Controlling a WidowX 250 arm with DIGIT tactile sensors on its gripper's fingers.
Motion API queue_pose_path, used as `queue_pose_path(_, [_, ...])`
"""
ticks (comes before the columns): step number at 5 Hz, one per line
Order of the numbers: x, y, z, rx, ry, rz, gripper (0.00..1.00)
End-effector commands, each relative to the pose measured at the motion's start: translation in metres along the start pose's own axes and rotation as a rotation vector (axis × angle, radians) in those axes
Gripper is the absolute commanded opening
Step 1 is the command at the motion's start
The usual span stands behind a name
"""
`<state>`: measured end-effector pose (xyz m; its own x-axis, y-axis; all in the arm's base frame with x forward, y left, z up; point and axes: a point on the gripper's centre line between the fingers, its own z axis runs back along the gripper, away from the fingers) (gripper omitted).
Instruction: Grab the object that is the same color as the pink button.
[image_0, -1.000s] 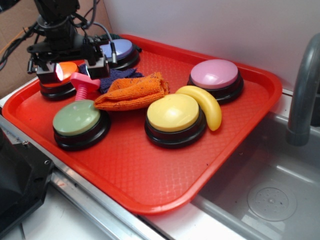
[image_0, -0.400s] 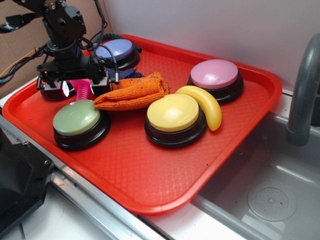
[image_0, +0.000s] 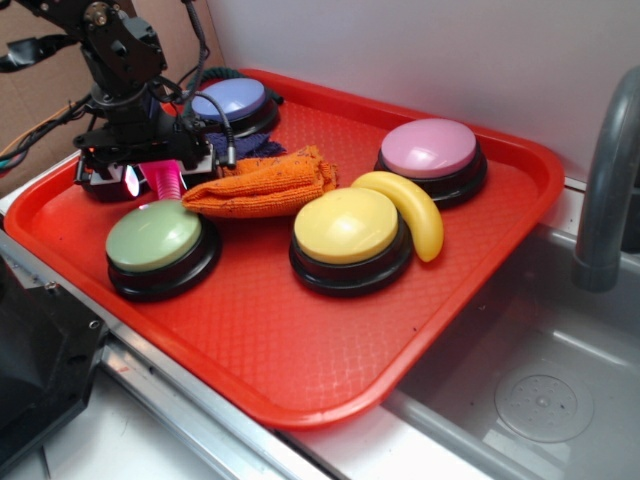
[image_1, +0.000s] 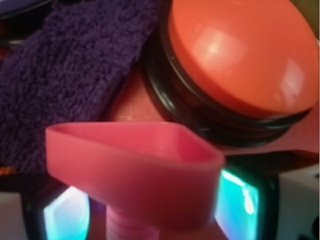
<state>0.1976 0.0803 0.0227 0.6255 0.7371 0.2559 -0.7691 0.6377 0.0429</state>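
One gripper (image_0: 150, 172) straddles the pink bolt (image_0: 167, 183) beside the green button (image_0: 153, 235); grip state unclear. Clamp below the head, squarely.

You see a plain white wall (image_0: 420, 50) at the far side. On the far left there is some brown cardboard (image_0: 30, 110). A grey metal sink (image_0: 530, 390) sits on the right, with a round drain (image_0: 543, 407) in the bottom. A thick grey tap pipe (image_0: 608, 190) stands at its far right edge. The light is soft and even.
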Motion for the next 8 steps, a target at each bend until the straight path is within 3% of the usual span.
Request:
queue_pose_path(1, [0.004, 0.008, -0.006, 0.004, -0.015, 0.019, 0.0])
queue_pose_path(3, [0.008, 0.007, 0.003, 0.003, -0.029, 0.046, 0.0])
queue_pose_path(4, [0.013, 0.002, 0.028, -0.027, -0.022, 0.03, 0.0])
queue_pose_path(6, [0.008, -0.012, 0.096, -0.052, 0.006, -0.214, 0.0])
queue_pose_path(7, [-0.001, -0.025, 0.121, -0.085, 0.106, -0.456, 0.0])
queue_pose_path(8, [-0.012, -0.035, 0.138, -0.092, 0.128, -0.612, 0.0])
